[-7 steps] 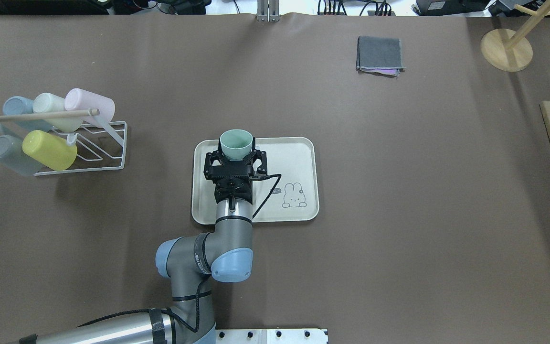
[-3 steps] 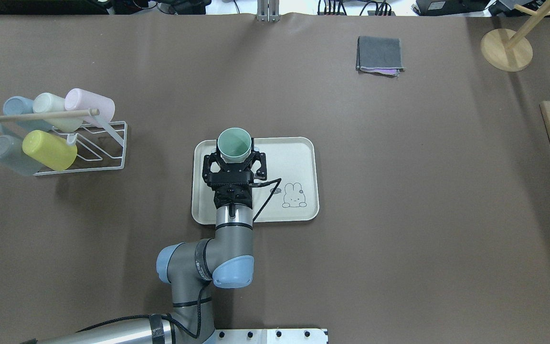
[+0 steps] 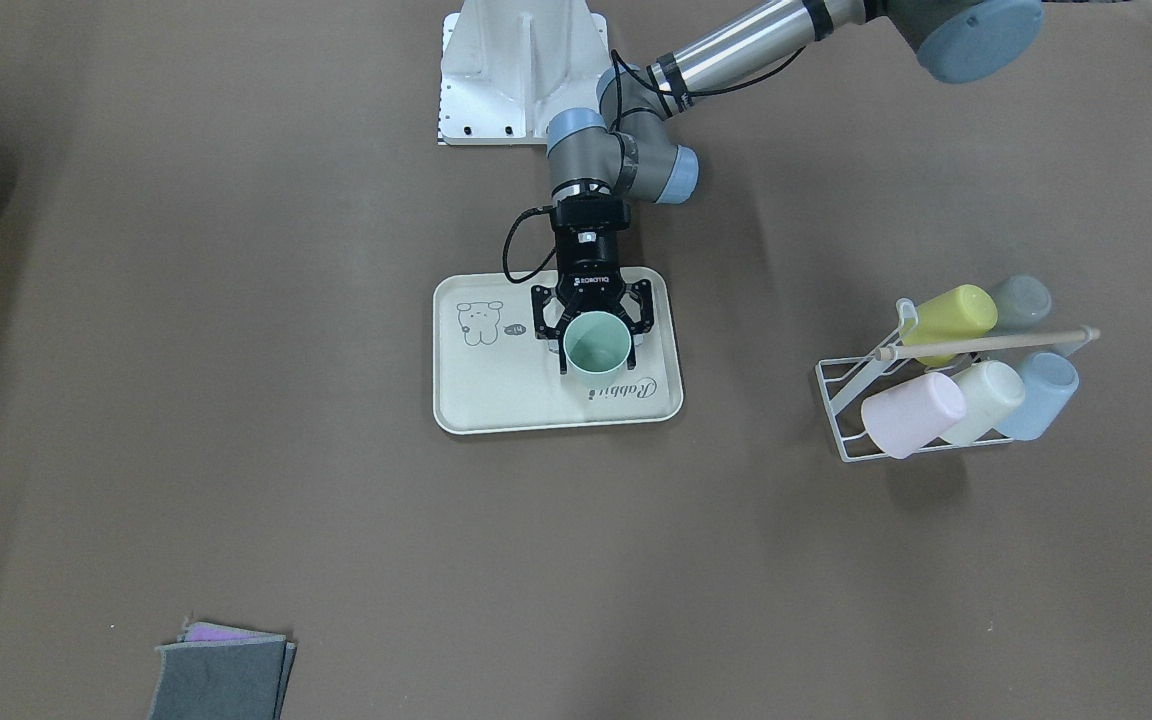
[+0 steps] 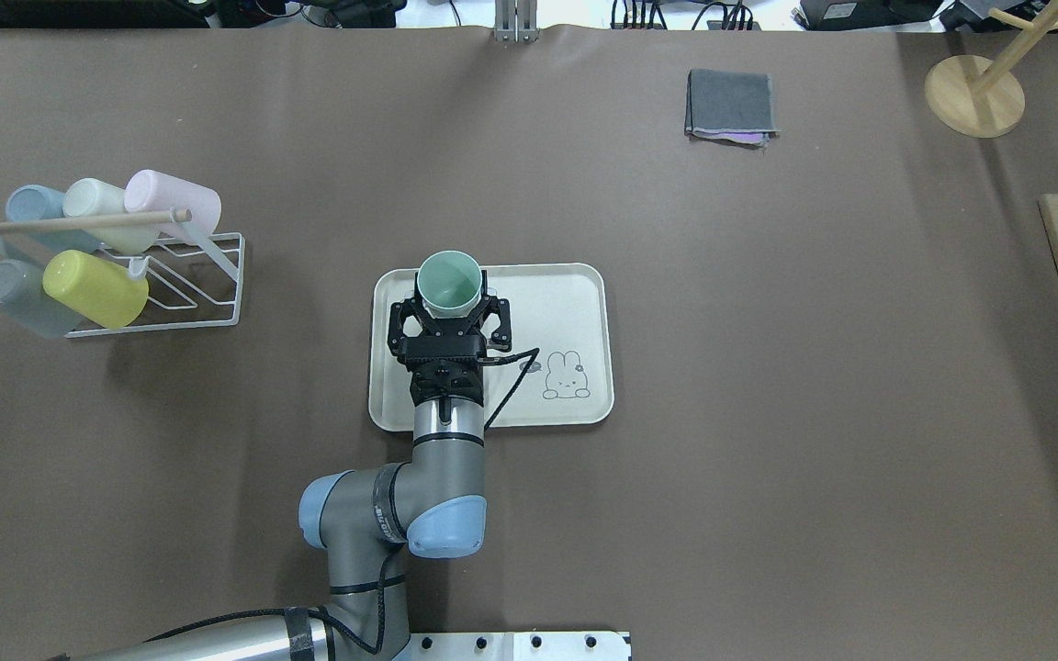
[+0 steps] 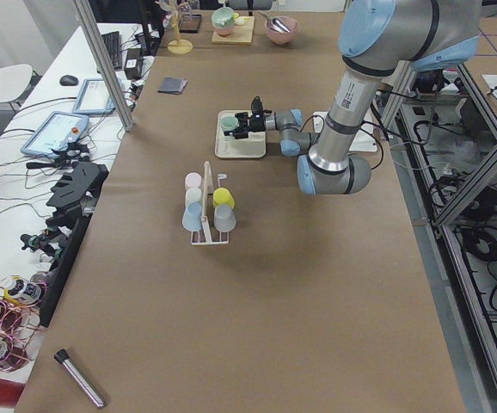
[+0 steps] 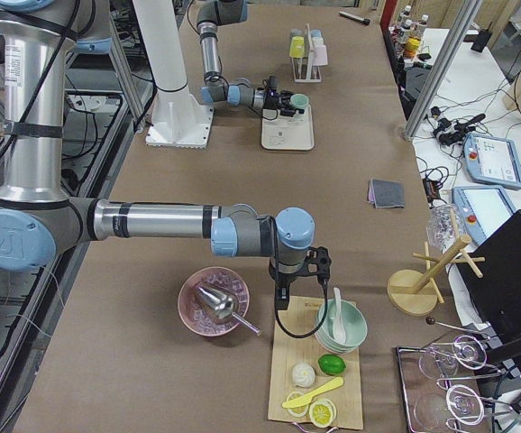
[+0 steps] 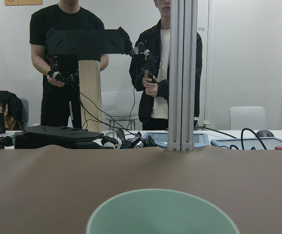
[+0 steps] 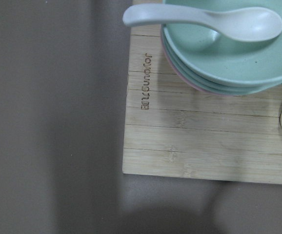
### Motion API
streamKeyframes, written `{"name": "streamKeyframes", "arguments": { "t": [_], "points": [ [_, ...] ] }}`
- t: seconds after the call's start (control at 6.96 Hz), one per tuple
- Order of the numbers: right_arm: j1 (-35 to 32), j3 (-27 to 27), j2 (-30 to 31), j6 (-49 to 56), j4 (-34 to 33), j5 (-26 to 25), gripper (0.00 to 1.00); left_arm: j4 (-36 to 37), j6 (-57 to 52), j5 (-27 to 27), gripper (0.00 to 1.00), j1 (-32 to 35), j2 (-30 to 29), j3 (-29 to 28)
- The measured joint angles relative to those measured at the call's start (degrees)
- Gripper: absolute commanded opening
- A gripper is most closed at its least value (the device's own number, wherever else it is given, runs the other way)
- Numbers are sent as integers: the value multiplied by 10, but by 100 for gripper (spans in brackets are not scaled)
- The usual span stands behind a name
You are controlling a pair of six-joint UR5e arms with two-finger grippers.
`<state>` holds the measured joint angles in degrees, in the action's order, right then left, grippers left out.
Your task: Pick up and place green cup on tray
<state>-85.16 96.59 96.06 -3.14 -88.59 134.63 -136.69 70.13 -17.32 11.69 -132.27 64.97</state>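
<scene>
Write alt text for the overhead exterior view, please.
The robot's left gripper has its jaws either side of an upright green cup over the far left corner of a cream tray on a brown table. A wire rack of pastel cups sits at left, a folded grey cloth far right.

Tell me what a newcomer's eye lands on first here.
The left claw grips the green cup, upright over the cream tray at mid-table. Off to the robot's left, a white wire rack holds five pastel cups.
</scene>
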Motion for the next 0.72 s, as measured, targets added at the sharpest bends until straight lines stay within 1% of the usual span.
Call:
{"name": "streamKeyframes", "arguments": {
  "t": [0.43,0.72],
  "points": [
    [0,-1,0,0,0,0,100,2,0,0,84,-11,2,-6],
    [1,-1,-1,0,0,0,100,2,-1,0,88,-14,2,-9]
  ]
}}
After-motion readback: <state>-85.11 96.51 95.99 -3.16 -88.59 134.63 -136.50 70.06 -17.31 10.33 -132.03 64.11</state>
